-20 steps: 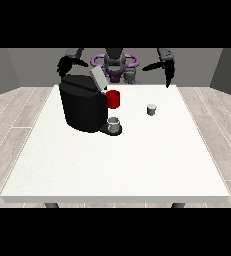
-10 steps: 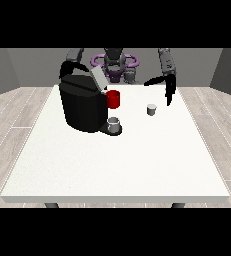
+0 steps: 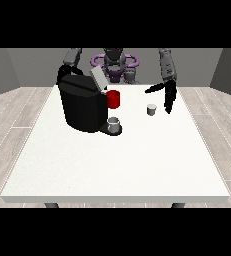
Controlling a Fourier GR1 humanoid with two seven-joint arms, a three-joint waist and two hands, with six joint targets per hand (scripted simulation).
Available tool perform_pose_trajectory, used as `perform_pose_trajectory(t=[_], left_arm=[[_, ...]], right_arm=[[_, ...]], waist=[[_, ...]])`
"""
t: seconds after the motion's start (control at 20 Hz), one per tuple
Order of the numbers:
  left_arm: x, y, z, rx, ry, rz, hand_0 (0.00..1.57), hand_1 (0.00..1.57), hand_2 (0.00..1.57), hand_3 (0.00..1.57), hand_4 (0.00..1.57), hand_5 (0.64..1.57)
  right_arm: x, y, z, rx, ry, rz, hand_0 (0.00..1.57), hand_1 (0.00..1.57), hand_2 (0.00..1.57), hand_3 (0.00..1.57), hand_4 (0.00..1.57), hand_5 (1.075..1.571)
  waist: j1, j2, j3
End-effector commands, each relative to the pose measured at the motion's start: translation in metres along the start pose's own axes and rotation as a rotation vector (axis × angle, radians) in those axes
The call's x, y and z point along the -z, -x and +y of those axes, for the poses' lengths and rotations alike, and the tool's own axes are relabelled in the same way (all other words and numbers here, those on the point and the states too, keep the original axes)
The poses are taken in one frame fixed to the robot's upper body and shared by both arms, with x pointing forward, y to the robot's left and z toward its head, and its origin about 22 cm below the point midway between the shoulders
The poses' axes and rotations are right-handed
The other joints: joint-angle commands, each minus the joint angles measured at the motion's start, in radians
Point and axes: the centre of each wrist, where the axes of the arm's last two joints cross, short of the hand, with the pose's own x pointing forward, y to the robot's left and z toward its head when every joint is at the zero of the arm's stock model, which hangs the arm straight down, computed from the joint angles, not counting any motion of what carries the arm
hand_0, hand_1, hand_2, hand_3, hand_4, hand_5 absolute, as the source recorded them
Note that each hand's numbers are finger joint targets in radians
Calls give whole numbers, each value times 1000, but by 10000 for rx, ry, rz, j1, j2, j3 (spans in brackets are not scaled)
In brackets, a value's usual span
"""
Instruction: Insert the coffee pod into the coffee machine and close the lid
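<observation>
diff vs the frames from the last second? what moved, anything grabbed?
The hand at the view's right came down from the table's far edge to just right of the coffee pod, fingers pointing down; nothing taken hold of yet. Unchanged: the pod's spot, the coffee machine with its lid up, the red part and the cup.

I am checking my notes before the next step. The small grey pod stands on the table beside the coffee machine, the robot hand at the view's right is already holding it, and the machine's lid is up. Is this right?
Not quite. The front view shows the robot hand at the view's right hanging beside the pod, with a gap between them; it is not holding it. The rest stands: the pod is on the table beside the coffee machine, whose lid is up.
</observation>
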Motion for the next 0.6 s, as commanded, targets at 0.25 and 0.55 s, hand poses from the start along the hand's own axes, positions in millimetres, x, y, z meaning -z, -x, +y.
perform_pose_trajectory(t=[0.25,0.55], left_arm=[[9,12,-13,1038,417,1115,647,647,718,349,0,1571],[11,21,2,2247,174,1061,634,634,756,487,0,1571]], right_arm=[[-2,12,3,-391,10,865,0,0,0,0,356,1571],[-1,4,15,-51,-125,287,0,0,0,0,435,1571]], waist=[[44,-573,1],[-418,27,-2]])
